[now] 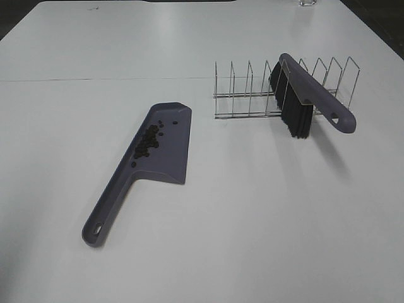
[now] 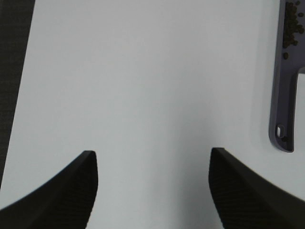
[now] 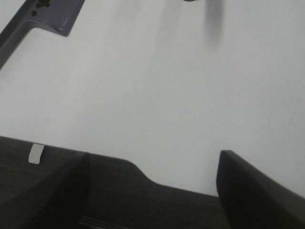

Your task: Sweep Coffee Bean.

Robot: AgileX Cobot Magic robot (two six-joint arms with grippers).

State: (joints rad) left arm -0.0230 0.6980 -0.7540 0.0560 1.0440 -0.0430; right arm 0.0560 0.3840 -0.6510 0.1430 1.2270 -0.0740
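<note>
A purple-grey dustpan lies on the white table, handle toward the front left. The coffee beans sit in a loose dark cluster inside its pan; they also show in the left wrist view on the dustpan. A purple brush with black bristles rests in a wire rack. Neither gripper shows in the high view. My left gripper is open and empty over bare table, beside the dustpan handle. My right gripper is open and empty near the table's front edge; a dustpan corner shows there.
The wire rack stands behind and to the right of the dustpan. A seam runs across the table behind the dustpan. A clear glass stands at the far edge. Dark floor lies past the front edge.
</note>
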